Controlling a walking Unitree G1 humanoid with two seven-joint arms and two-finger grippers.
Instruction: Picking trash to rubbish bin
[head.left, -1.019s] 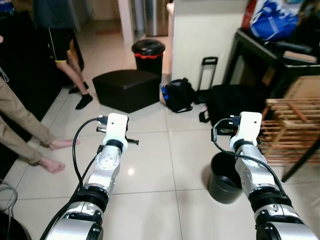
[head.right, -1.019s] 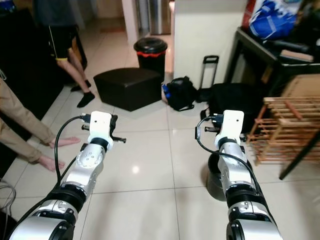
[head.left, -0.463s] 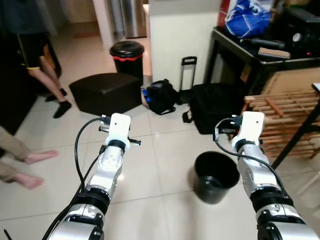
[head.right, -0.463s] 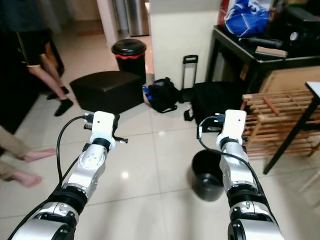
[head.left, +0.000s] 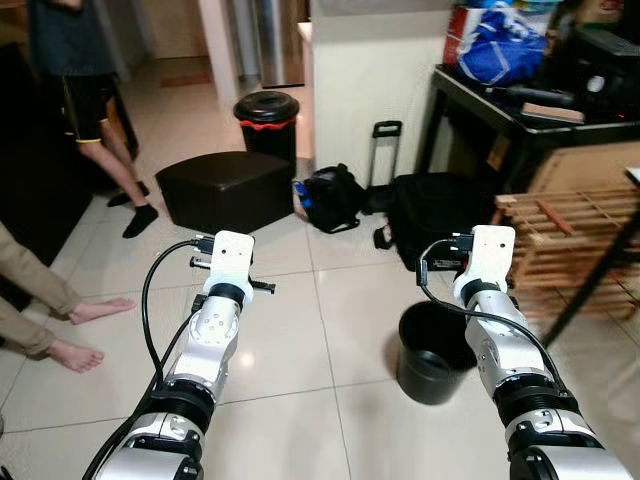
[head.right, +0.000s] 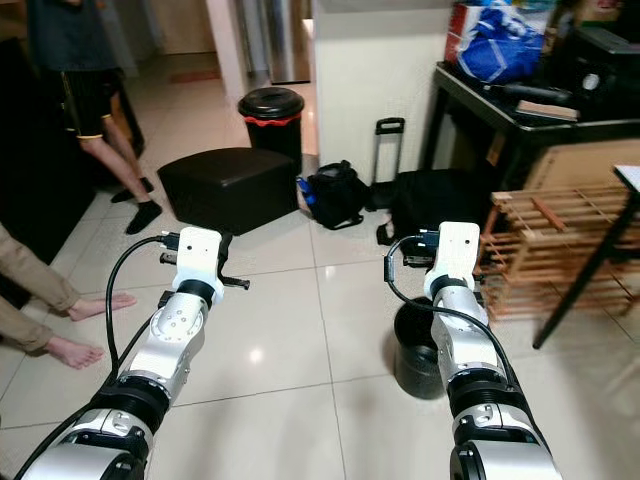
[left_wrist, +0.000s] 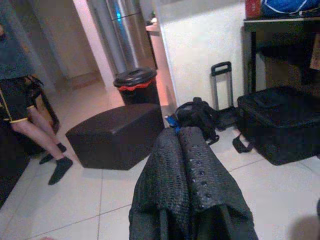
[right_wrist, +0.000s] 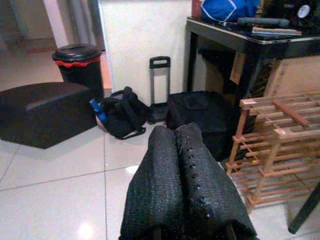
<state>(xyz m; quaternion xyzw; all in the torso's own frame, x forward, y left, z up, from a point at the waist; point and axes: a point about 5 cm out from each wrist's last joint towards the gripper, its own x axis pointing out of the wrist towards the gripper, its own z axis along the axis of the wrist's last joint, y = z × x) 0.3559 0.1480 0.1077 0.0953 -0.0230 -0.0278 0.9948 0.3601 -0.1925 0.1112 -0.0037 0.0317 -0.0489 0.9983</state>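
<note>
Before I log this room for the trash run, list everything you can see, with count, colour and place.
Lidded bin: one, black with red liner edge, far end beside the white wall.
Open bucket: one, black, on the tiles under the right arm.
Ottoman: one, dark brown, in front of the lidded bin.
Backpack: one, black, right of the ottoman.
Suitcase: one, black, handle raised, by the dark table.
Wooden rack: one, light wood, far right.
Blue bag: one, on the dark table.
People: two, legs at the left.
Left gripper: fingers shut, empty.
Right gripper: fingers shut, empty.
</note>
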